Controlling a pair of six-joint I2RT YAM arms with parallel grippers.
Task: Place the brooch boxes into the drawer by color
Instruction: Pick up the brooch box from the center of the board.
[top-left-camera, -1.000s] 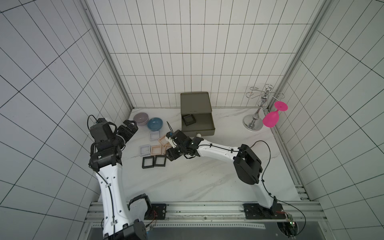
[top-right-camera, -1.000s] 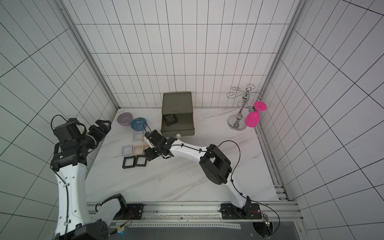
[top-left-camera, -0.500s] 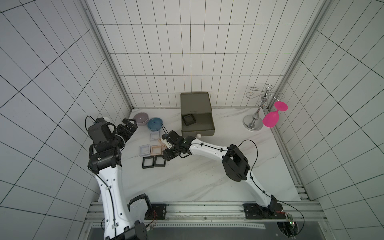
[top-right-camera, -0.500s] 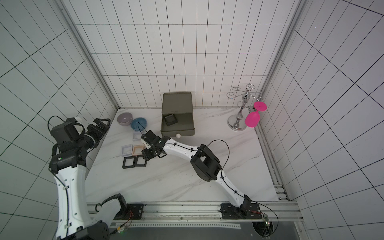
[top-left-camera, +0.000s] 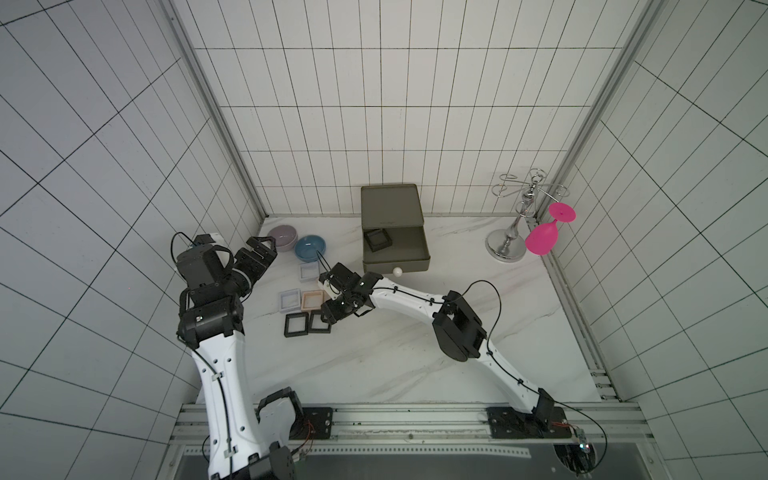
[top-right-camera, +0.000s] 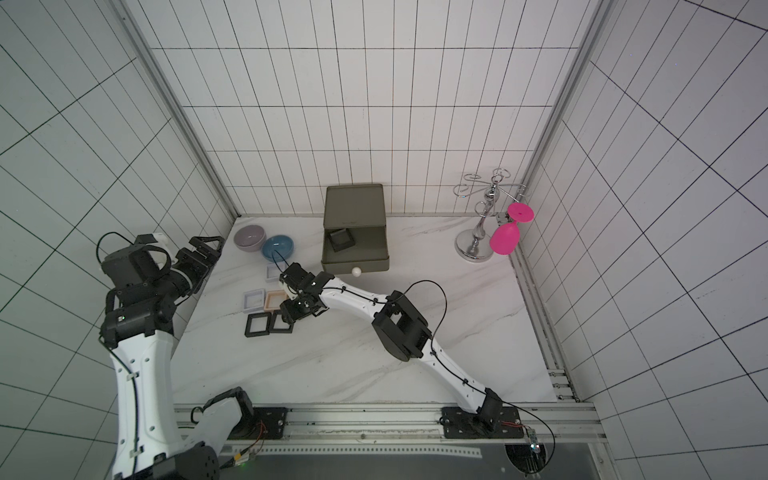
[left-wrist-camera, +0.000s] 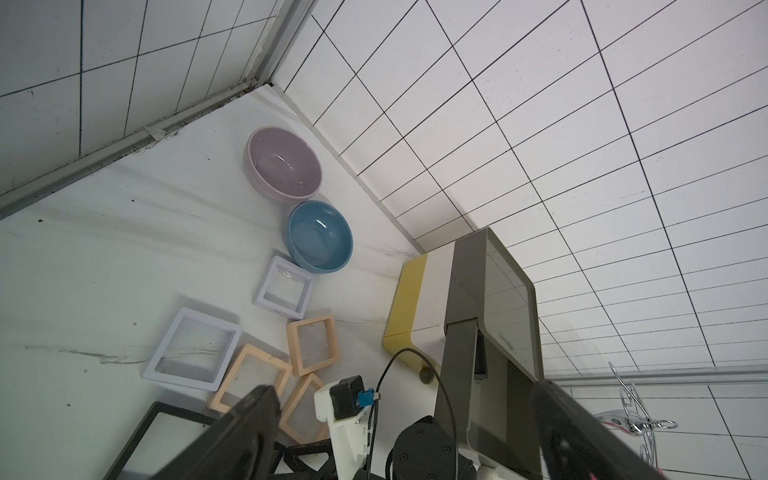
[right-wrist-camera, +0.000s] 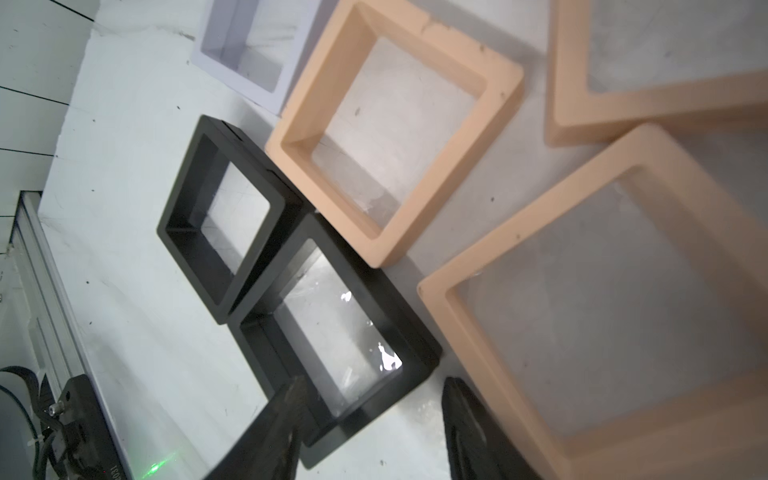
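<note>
Right gripper (right-wrist-camera: 374, 395) stands partly open, straddling one wall of the black brooch box (right-wrist-camera: 332, 316), out in front of the drawer (top-left-camera: 395, 264). Three peach boxes crowd it, and bare tabletop (top-left-camera: 374, 353) spreads before the drawer.

White tiled walls (top-left-camera: 374, 104) (dark grout) rise on three sides of the marble table (top-left-camera: 395, 365). A metal rail (top-left-camera: 415, 415) edges the table's near side; a chrome stand (top-left-camera: 506, 249) occupies its far right corner.
</note>
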